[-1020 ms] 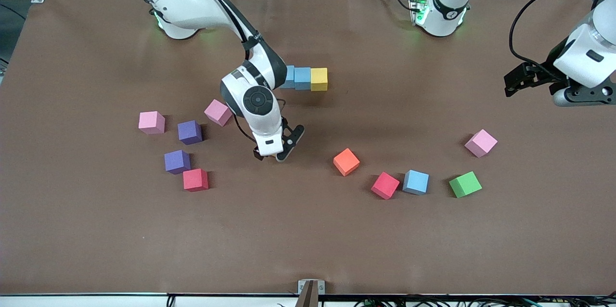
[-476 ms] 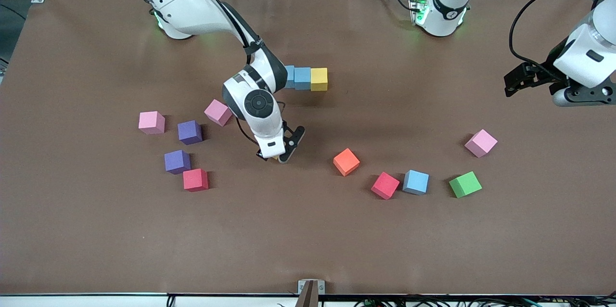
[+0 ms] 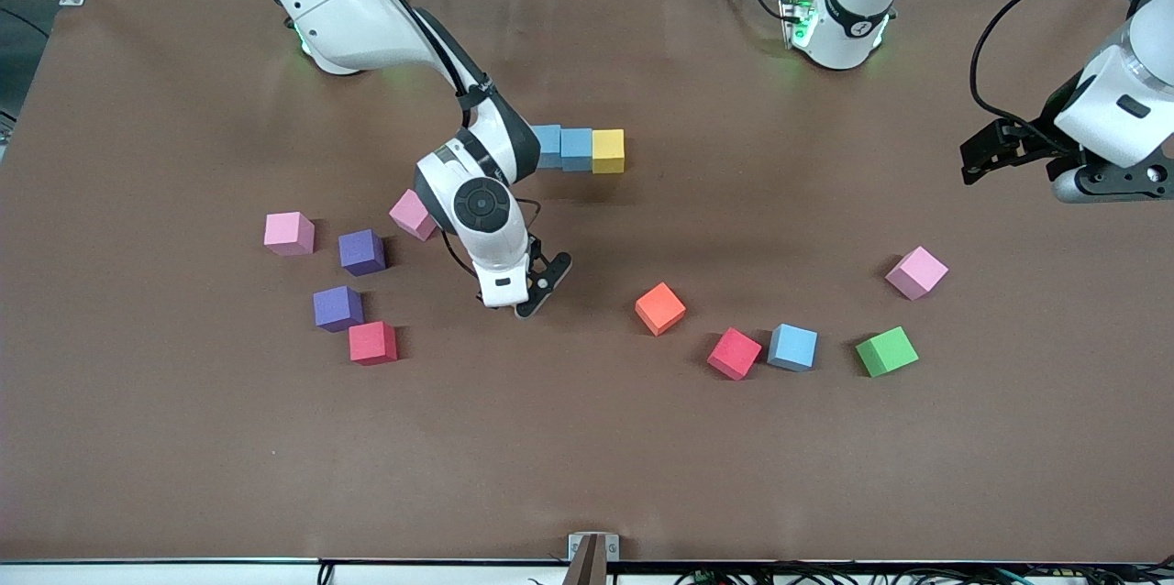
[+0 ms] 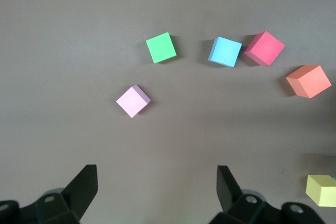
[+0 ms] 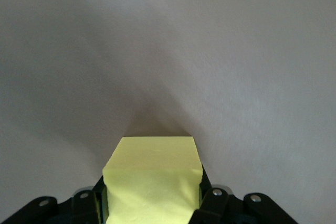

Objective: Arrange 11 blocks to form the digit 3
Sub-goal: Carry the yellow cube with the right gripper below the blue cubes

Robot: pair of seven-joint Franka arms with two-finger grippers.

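Note:
My right gripper (image 3: 516, 299) is low over the middle of the table, shut on a yellow block (image 5: 152, 174) that fills its jaws in the right wrist view. A row of two light blue blocks (image 3: 576, 149) and a yellow block (image 3: 607, 150) lies near the robots' bases. An orange (image 3: 660, 308), a red (image 3: 734, 353), a light blue (image 3: 792, 347) and a green block (image 3: 886, 351) lie toward the left arm's end. Two purple blocks (image 3: 361, 252) (image 3: 337, 308) and a red one (image 3: 372, 342) lie toward the right arm's end. My left gripper (image 4: 156, 174) waits open and empty, high over its end.
Three pink cubes lie about: one (image 3: 289, 233) beside the purple blocks, one (image 3: 412, 214) partly under the right arm, one (image 3: 916, 272) just farther from the front camera than the green block. Bare brown table (image 3: 587, 457) stretches along the front edge.
My right gripper has shut on the yellow block and shifted slightly toward the right arm's end. The left arm has not moved.

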